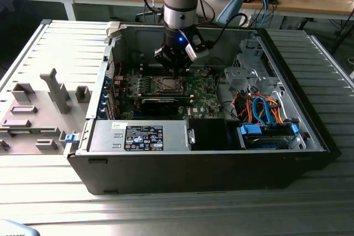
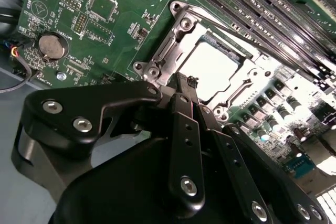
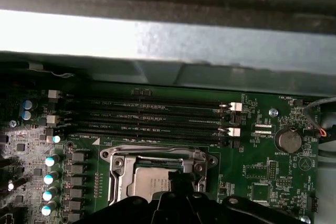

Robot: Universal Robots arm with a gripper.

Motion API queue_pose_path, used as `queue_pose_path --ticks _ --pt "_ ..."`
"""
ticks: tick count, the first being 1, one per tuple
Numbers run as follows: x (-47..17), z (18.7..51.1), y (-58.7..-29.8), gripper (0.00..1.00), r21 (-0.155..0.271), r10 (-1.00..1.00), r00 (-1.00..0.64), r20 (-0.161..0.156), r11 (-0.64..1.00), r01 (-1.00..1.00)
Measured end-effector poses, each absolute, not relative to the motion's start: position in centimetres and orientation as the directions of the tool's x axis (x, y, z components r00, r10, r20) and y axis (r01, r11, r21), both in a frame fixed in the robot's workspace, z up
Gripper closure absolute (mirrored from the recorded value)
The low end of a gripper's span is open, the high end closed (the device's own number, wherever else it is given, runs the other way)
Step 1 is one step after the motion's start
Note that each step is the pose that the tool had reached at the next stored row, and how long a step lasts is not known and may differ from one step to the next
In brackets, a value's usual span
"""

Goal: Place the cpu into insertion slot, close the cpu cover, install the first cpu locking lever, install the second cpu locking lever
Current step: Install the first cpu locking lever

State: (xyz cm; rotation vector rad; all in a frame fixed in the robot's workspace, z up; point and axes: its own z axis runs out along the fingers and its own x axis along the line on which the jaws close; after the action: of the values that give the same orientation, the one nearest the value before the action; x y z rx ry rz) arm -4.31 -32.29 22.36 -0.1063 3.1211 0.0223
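Second wrist view puts gripper (image 2: 185, 85) fingers pinched narrow, nothing held, tips right at the cpu cover (image 2: 173, 51) edge. Chip (image 2: 210, 69) already seated in the insertion slot (image 3: 152, 179). Probably best pressing slow and square, clear of the memory slots (image 3: 147, 116).

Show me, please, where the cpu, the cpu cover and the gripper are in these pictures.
cpu (image 2: 212, 69): second wrist view, its bright metal top.
cpu cover (image 3: 119, 174): first wrist view, the frame's side strip.
gripper (image 2: 185, 85): second wrist view, its fingertips.
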Motion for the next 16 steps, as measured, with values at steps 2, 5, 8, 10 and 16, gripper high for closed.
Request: queue_pose_path --ticks 2,5,8,10,16 --pt "-4.3 22.6 -32.5 0.89 0.013 -0.068 -0.998 -0.019 0.998 -0.068" --pt "-4.3 22.7 -32.8 0.89 0.011 -0.068 -0.998 -0.019 0.998 -0.068" --pt "-4.3 22.9 -33.1 0.89 0.009 -0.068 -0.998 -0.019 0.998 -0.068" --pt "-4.3 22.9 -33.3 0.89 0.008 -0.068 -0.998 -0.019 0.998 -0.068" --pt "-4.3 23.3 -34.0 0.89 0.003 -0.068 -0.998 -0.018 0.998 -0.068"
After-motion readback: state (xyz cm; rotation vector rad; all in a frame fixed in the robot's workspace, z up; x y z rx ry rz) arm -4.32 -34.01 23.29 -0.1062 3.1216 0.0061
